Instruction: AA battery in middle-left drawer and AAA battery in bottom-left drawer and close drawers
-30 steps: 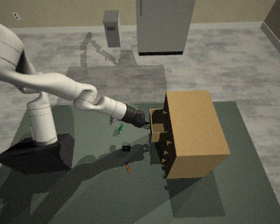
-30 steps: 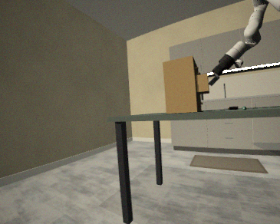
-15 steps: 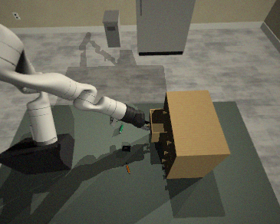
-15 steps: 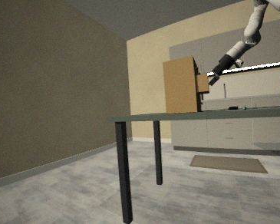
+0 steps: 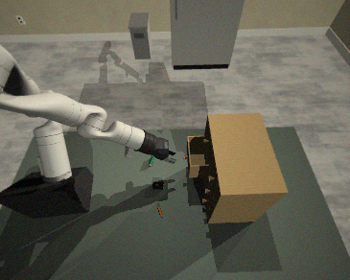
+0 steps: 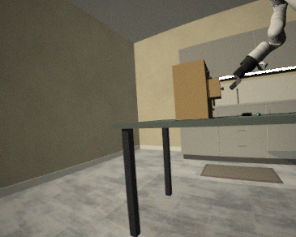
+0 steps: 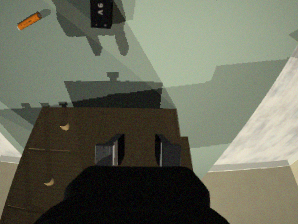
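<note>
Ahead of the jaws, direct passage is blocked by the pulled-out drawer (image 5: 195, 165) (image 6: 215, 88) and its knob (image 5: 185, 157) (image 6: 222, 88); beyond it, the way is closed by the chest (image 5: 247, 153) (image 6: 190, 90); below the jaws, open air is left above the table (image 5: 118, 240) (image 6: 152, 123) (image 7: 200, 40).
</note>
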Motion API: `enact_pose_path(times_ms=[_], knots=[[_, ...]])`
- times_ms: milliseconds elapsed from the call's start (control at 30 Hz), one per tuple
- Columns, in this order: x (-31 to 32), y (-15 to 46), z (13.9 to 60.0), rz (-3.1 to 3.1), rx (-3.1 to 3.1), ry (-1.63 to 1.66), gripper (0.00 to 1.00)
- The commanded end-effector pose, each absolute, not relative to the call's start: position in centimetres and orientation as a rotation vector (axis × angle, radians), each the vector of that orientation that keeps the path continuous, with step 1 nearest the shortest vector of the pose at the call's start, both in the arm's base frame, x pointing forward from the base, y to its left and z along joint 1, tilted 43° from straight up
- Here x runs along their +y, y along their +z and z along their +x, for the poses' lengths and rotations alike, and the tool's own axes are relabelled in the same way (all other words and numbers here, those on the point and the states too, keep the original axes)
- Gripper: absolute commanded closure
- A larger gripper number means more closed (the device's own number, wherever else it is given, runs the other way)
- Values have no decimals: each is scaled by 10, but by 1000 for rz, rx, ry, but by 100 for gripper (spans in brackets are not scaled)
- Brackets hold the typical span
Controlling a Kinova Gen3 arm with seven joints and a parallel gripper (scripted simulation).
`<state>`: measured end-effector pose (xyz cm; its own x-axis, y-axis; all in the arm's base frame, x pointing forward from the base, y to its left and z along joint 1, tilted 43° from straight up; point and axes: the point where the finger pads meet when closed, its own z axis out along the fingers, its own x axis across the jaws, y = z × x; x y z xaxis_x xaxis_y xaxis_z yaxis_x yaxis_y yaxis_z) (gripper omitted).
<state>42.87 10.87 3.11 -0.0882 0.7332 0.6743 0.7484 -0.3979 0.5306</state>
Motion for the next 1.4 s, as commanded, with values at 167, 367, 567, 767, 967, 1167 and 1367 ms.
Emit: enact_pose_path(times_ms=[167, 367, 567, 767, 967, 1167, 1367], knots=[[103, 33, 420, -2117, -1709, -1542, 33], [90, 44, 391, -2111, -1708, -1535, 33], [87, 47, 384, -2096, -1708, -1523, 33], [84, 49, 380, -2097, -1712, -1523, 33], [84, 49, 380, -2097, -1712, -1522, 33], [84, 49, 379, -2096, -1713, -1520, 33], [84, 49, 379, -2094, -1715, -1515, 33]])
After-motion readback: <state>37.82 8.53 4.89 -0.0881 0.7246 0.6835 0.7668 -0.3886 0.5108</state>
